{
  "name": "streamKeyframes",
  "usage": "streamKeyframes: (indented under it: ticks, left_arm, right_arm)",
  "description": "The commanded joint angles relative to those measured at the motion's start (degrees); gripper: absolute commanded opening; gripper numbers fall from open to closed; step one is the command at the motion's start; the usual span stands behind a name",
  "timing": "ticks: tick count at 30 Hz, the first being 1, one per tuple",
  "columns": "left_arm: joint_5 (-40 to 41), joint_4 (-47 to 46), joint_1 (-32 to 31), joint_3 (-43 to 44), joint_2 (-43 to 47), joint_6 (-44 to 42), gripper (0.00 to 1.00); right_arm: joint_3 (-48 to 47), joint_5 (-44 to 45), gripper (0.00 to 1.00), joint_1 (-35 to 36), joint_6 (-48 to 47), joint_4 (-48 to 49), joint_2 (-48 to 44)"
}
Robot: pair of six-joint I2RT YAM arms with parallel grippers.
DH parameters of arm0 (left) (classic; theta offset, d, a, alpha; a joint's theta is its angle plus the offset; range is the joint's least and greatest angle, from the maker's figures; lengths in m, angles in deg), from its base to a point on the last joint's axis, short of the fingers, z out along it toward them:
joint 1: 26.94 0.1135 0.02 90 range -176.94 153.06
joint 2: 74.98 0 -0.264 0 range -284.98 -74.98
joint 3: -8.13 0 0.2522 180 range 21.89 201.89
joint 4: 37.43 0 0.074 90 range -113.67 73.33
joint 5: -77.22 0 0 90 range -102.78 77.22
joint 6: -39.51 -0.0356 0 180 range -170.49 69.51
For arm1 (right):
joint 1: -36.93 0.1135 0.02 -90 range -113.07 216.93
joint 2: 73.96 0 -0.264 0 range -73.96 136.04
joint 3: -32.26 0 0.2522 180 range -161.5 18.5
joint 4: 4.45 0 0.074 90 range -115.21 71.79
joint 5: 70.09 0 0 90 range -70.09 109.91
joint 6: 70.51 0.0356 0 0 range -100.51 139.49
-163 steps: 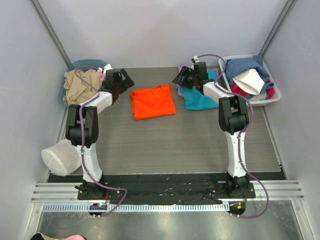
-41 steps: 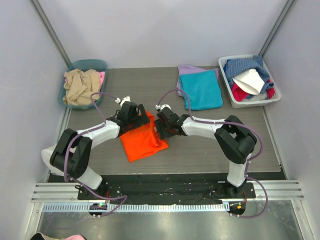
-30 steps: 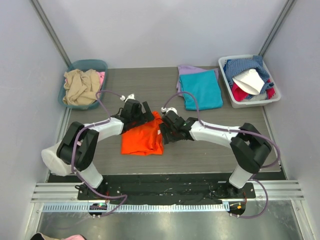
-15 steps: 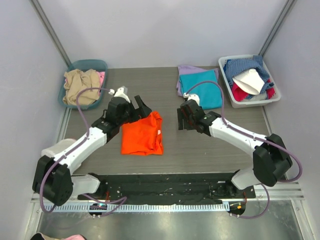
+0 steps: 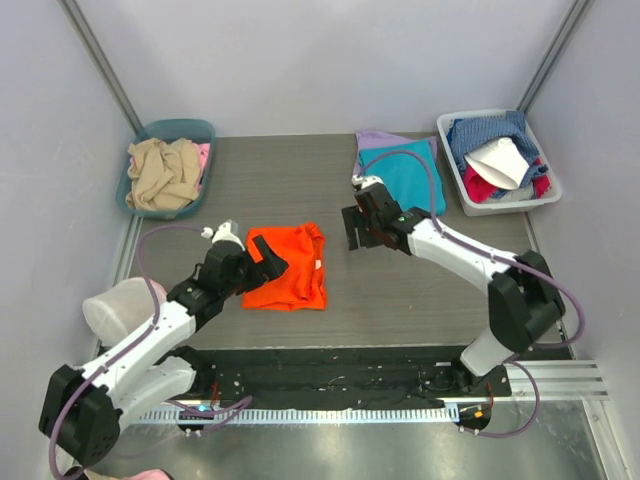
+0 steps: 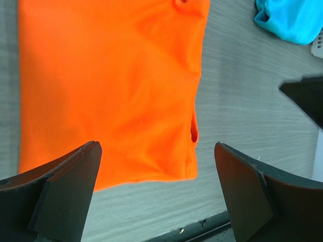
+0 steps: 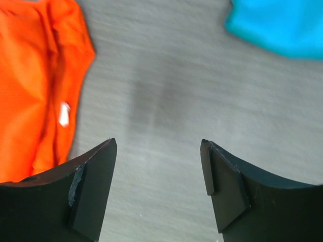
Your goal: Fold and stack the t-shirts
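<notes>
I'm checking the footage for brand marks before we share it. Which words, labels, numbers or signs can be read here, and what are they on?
No text can be read.
The only label in sight is a small white tag on the orange shirt; it is too small and blurred to read.
The teal shirt shows no lettering.

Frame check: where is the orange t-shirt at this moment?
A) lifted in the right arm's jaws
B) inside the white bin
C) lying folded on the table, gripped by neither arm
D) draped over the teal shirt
C: the orange t-shirt lies flat on the table, and the left gripper and right gripper both show open jaws with no cloth pinched.
</notes>
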Motion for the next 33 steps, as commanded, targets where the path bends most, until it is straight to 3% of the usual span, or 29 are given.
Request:
streamKeyframes:
  ticks: [1, 7, 10, 16, 25, 33]
  left_arm:
    - [4.22, 3.41, -2.45, -2.26, 6.68, 5.08, 1.0]
    - [5.54, 8.42, -4.56, -4.99, 15.03, 8.08, 1.0]
    - [5.9, 10.35, -4.91, -5.69, 16.44, 8.34, 1.0]
    - [5.28, 8.26, -5.0, -4.64, 13.73, 6.6, 1.0]
    - [-2.61, -2.8, -5.0, 14.94, -13.15, -8.34, 1.0]
    - [-16.59, -17.22, -4.91, 34.63, -40.22, -9.33, 1.0]
  right_arm:
    - [-10.69, -3.83, 0.75, -0.68, -3.22, 3.11, 9.9]
    - [-26.34, -6.91, 0.73, -0.68, -2.87, 0.3, 26.85]
    - [-31.01, -7.26, 0.71, -0.59, -2.87, -1.02, 30.57]
    - [-26.81, 3.09, 0.73, -1.46, 0.2, -1.64, 25.41]
    - [-10.81, 8.64, 0.73, -10.52, 6.36, -2.16, 5.3]
    - [-6.06, 9.79, 0.75, -13.77, 7.59, -4.27, -3.61]
